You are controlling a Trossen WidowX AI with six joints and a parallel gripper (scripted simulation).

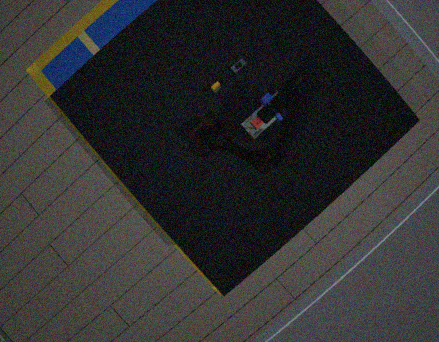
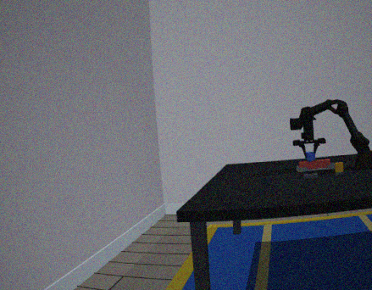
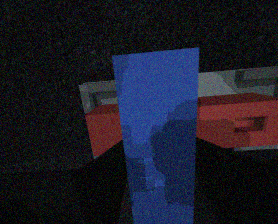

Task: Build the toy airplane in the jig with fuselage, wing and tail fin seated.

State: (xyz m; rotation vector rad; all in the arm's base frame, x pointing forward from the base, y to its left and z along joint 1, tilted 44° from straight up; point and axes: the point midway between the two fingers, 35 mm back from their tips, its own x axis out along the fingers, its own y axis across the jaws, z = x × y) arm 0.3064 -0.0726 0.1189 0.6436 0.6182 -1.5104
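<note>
The red fuselage lies lengthwise in the grey cradle; it looks level. My gripper is shut on the blue wing, which lies crosswise over the fuselage. In the exterior view the wing's underside is at or just above the fuselage top. The wing hides its own tab and the socket below it, so I cannot tell whether they meet. An empty socket shows near one fuselage end in the wrist view. The orange tail fin stands apart from the cradle.
A small grey holder sits on the black table, beyond the cradle and near the tail fin. The dark arm arches over from its base at the right in the exterior view.
</note>
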